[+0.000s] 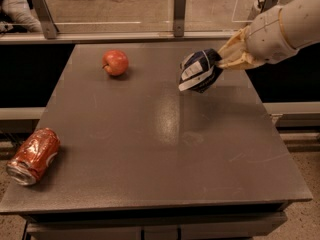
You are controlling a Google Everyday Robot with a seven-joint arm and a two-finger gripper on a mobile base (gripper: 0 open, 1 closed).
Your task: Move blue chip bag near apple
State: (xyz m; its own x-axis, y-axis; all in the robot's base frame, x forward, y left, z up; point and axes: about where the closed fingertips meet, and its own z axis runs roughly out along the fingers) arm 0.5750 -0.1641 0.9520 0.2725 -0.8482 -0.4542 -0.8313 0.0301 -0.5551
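Note:
The blue chip bag [199, 70], dark navy foil with a white label patch, hangs in the air above the right side of the grey table [150, 149]. My gripper [225, 58] reaches in from the upper right and is shut on the bag's right end. The apple [115, 62], red with an orange blush, sits on the table at the far left, well to the left of the bag.
A crushed red soda can [33, 155] lies near the table's front left edge. A glass barrier with metal posts [179, 11] runs behind the table's far edge.

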